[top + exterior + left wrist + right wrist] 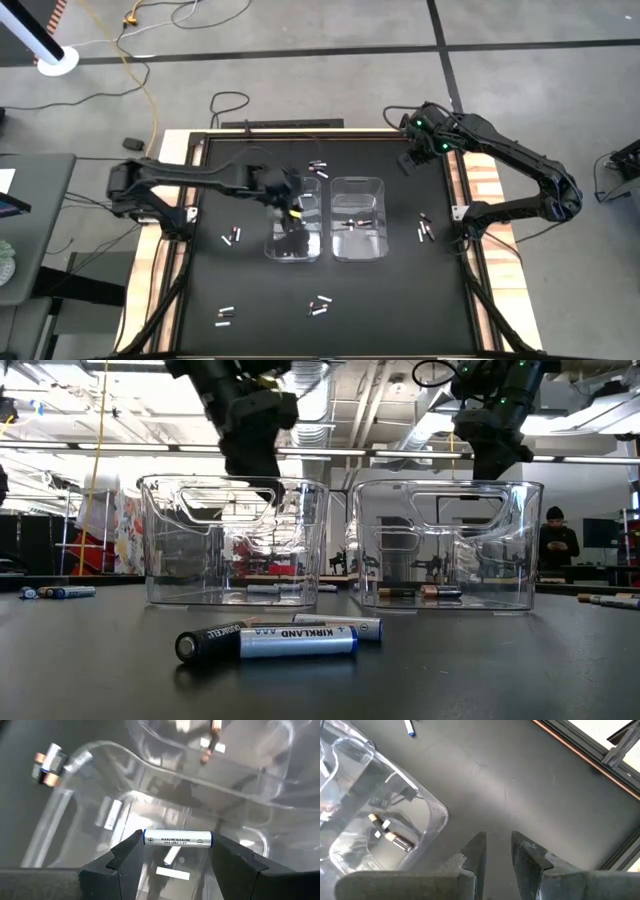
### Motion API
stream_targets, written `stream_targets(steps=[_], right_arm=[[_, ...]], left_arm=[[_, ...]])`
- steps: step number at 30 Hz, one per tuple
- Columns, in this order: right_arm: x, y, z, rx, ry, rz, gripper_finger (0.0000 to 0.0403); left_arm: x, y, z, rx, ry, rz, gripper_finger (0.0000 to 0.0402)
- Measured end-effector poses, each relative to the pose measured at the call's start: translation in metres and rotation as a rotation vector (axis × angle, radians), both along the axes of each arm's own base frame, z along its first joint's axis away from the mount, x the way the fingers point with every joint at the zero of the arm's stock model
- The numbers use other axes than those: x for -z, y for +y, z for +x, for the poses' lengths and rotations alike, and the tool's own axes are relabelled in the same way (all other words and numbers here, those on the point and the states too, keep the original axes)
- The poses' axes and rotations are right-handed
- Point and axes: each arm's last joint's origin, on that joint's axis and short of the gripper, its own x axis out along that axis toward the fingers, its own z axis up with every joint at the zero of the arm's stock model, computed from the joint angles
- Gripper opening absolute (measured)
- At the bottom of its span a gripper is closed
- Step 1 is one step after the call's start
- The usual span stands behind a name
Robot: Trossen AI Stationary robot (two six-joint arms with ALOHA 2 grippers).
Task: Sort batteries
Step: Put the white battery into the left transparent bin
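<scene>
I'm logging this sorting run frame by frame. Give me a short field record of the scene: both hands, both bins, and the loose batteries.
left hand: over the left bin, a white battery spanning its fingers
right hand: empty, fingers apart, above bare mat at the table's far right
left bin contents: a few white batteries
right bin contents: dark, copper-ended batteries
loose batteries: scattered on the mat around both bins

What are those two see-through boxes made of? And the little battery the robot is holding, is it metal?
The left bin and right bin look like clear, glossy hard plastic: you see straight through the walls, and they catch reflections. The battery between the left gripper jaws wears a smooth white printed wrapper with blue end bands; likely metal underneath, but that is not visible.
</scene>
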Motion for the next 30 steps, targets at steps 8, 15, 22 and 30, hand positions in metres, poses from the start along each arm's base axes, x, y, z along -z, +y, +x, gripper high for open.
stream_targets(steps=[8, 15, 22, 30], right_arm=[[0.002, 0.002, -0.003, -0.074, 0.051, 0.0, 0.0107], [0.002, 0.003, -0.003, -0.12, 0.068, -0.012, 0.0107], [0.002, 0.003, -0.003, -0.139, 0.072, -0.019, 0.0107], [0.002, 0.003, -0.003, -0.145, 0.074, -0.022, 0.0107]], left_arm=[[0.033, -0.008, 0.025, -0.06, 0.227, -0.064, 0.0202], [0.056, -0.025, 0.033, -0.033, 0.301, -0.072, 0.0202], [0.083, -0.034, 0.04, 0.003, 0.385, -0.062, 0.0202], [0.1, -0.034, 0.044, -0.03, 0.433, -0.081, 0.0202]])
